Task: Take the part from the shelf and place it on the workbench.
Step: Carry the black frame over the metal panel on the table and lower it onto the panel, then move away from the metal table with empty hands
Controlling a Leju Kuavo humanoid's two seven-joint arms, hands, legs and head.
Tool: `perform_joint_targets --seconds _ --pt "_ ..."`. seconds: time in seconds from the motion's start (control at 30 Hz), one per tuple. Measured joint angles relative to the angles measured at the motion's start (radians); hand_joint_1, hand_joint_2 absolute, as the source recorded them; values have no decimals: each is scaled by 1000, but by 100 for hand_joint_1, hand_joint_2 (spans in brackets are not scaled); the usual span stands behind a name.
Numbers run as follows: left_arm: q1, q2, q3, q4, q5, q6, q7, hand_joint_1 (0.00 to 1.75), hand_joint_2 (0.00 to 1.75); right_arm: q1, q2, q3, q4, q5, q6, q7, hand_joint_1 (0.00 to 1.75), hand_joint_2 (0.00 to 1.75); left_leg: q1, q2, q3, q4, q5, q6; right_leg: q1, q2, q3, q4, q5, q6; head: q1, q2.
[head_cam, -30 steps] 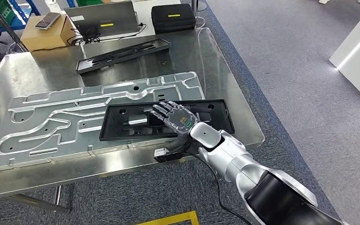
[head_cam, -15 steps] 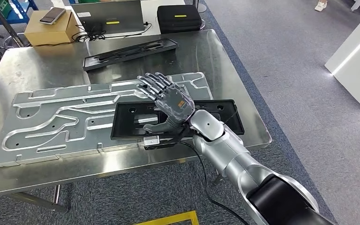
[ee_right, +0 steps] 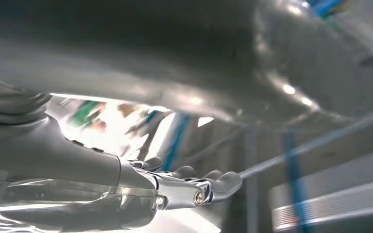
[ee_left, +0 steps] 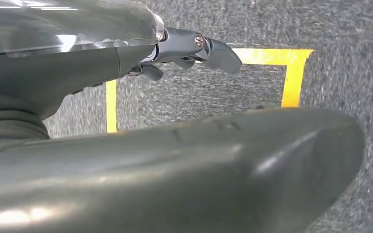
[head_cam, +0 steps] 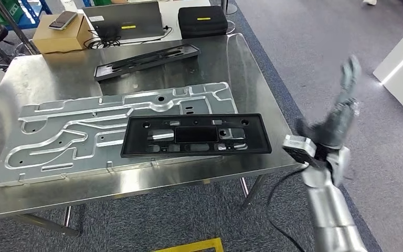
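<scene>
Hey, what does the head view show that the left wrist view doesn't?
Head view: the steel workbench with the black part lying partly on a grooved metal plate, and the right hand raised off to the bench's side, holding nothing. Left wrist view: the left hand over a yellow floor marking. Both show grey carpet.

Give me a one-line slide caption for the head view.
Black part lies on the grooved metal plate on the workbench; the empty right hand is raised beside the table.
</scene>
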Motion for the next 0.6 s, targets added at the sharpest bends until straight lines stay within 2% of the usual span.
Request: perform_joint_targets --seconds 0.03,0.07,0.13,0.17,0.2,0.23,0.3,0.33,0.37,0.43,0.47,0.5,0.53,0.57,0.6 --pt "4 -1 5 0 2 1 -2 0 0 61 -17 -72 -17 -17 0 -14 0 0 2 0 -9 22 -2 -2 0 -1 0 1 -2 2 0 0" --pt "8 -3 11 0 3 3 -4 0 0 117 -28 -138 -31 -31 -1 -24 0 0 4 1 3 4 16 -3 -1 0 1 3 -4 4 0 0" --pt "10 -5 20 0 5 6 -6 0 0 204 -42 -248 -48 -44 -2 -31 0 0 6 0 69 -123 78 0 -4 5 1 10 -8 11 0 0" --pt "9 -6 24 0 5 7 -6 0 0 238 -46 -295 -54 -47 -2 -33 0 0 5 -1 101 -186 99 3 -3 9 0 16 -10 16 0 0" --pt "7 -6 26 0 5 8 -6 0 0 269 -49 -335 -58 -48 -2 -33 0 0 3 -3 121 -226 110 7 -3 12 -2 20 -11 21 0 0" --pt "6 -7 28 0 5 9 -5 0 0 297 -49 -371 -60 -49 -2 -34 0 0 1 -4 129 -242 109 11 -2 14 -4 22 -10 27 0 0" --pt "5 -9 30 0 2 11 -7 0 0 351 -46 -434 -56 -44 -3 -34 0 0 -2 -4 128 -245 114 23 -3 17 -4 21 -8 40 0 0" --pt "5 -11 31 0 0 11 -9 0 0 374 -42 -463 -53 -38 -3 -35 0 0 -2 -3 127 -249 119 32 -6 18 -6 25 -15 46 0 0" --pt "4 -12 31 0 -1 11 -13 0 0 394 -38 -489 -49 -30 -2 -35 0 0 -2 -1 125 -254 125 41 -8 18 -12 42 -35 52 0 0" --pt "2 -15 31 0 -4 12 -21 0 0 423 -26 -534 -36 -7 3 -35 0 0 -2 2 115 -259 137 53 -11 20 -47 134 -110 58 0 0" --pt "2 -15 32 0 -6 12 -23 0 0 433 -17 -554 -26 5 8 -35 0 0 -4 3 107 -258 142 56 -12 20 -71 201 -152 61 0 0" --pt "2 -16 34 0 -7 12 -24 0 0 442 -7 -573 -14 18 12 -35 0 0 -6 4 98 -257 148 56 -12 20 -89 260 -181 63 0 0" --pt "2 -17 36 0 -7 12 -24 0 0 448 3 -590 1 31 15 -35 0 0 -7 4 88 -256 154 56 -13 20 -94 294 -191 64 0 0" --pt "1 -19 39 0 -7 12 -24 0 0 451 11 -607 20 44 18 -35 0 0 -8 5 79 -254 160 54 -14 20 -79 289 -180 64 0 0" --pt "1 -20 42 0 -8 12 -23 0 0 452 18 -624 41 59 22 -35 0 0 -9 5 70 -252 166 52 -14 20 -44 245 -155 63 0 0"
